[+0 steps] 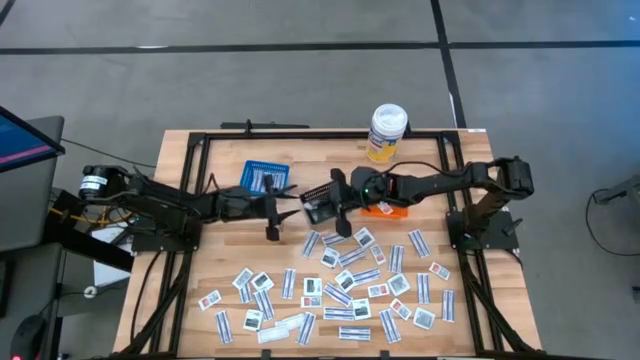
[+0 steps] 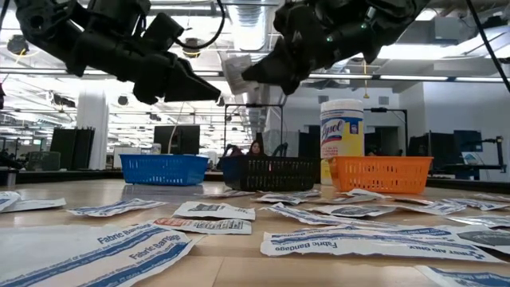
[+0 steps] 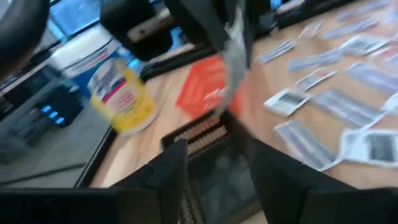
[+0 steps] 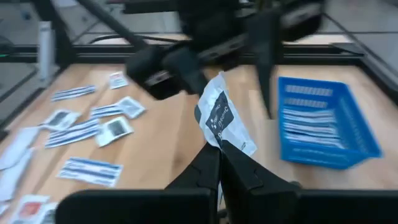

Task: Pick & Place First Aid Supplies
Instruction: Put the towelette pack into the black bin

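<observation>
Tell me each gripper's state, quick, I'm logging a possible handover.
Left gripper: jaws open, holding nothing, beside the blue basket.
Right gripper: shut on a white packet, above the black basket.

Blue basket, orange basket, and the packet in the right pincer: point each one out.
blue basket (image 1: 262, 176), high view, on its mesh floor.
orange basket (image 2: 381, 174), low view, on its front wall.
packet (image 4: 222, 119), right wrist view, on its printed face above the right pincer (image 4: 219, 151) shut on it.
</observation>
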Robot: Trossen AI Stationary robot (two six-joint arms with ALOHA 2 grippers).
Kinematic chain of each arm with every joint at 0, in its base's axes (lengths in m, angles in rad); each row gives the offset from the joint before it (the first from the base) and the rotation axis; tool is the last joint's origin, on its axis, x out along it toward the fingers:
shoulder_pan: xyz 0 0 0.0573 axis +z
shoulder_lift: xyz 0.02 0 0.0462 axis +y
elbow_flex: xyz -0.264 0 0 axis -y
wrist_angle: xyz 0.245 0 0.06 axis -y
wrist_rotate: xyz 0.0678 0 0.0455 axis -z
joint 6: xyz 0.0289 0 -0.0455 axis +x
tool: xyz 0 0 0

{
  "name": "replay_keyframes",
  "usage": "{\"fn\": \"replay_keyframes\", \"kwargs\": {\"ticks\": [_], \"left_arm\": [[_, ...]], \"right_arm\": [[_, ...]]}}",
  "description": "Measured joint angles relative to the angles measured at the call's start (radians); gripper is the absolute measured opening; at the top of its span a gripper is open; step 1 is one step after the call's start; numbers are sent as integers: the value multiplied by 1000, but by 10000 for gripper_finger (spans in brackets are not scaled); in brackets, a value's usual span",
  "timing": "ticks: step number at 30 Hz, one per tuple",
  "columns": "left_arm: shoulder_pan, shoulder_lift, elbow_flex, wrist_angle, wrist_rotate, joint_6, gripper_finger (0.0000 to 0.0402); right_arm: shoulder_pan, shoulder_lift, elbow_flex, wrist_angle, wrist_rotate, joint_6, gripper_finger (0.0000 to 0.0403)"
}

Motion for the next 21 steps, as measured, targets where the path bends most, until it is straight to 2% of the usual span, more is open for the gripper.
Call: {"fn": "replay_keyframes", "kwargs": {"ticks": [3, 10, 21], "left_arm": [[18, 0, 0, 48, 106, 0, 184], [23, 0, 0, 119, 211, 0, 184], [23, 1, 2, 207, 211, 0, 137]], "right_arm": [[8, 0, 0, 1, -20, -1, 1], [15, 0, 0, 16, -22, -1, 0], [14, -1, 0, 59, -16, -3, 0]]}}
